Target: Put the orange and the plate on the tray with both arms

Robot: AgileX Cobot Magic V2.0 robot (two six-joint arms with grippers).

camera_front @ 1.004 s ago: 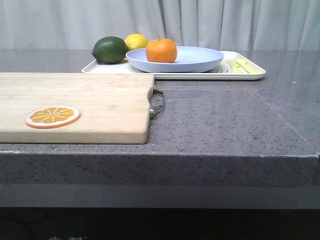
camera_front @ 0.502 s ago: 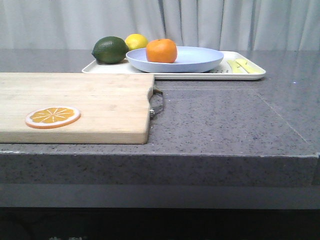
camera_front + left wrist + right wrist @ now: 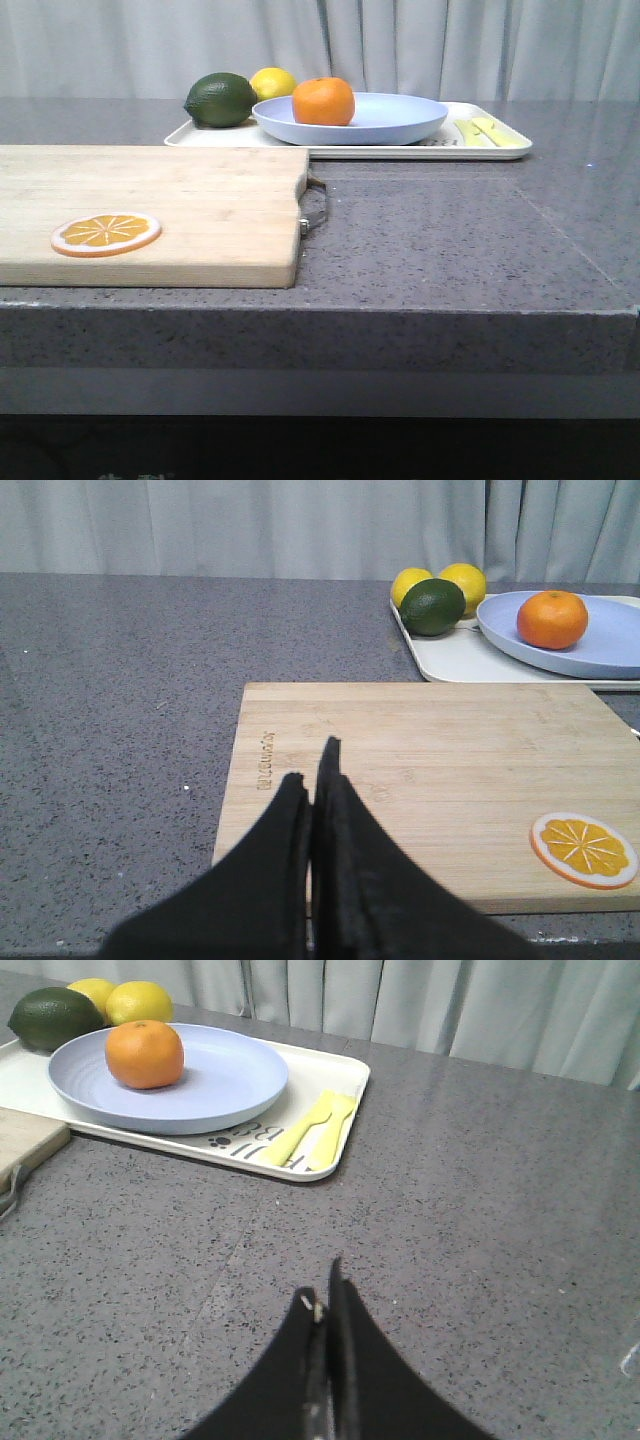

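Both claws were clamped on nothing when you looked: left gripper [image 3: 318, 780] over the near board [image 3: 430, 780], right gripper [image 3: 325, 1310] over bare counter [image 3: 480, 1210]. Nothing had shifted across the last second, which suggests the job was finished. From left: avocado [image 3: 220, 99], lemon [image 3: 272, 82], then the orange [image 3: 323, 101] sitting on the plate [image 3: 400, 118], the plate on the tray [image 3: 500, 150] at the far side. You had open counter right of the board, clear to its near edge.
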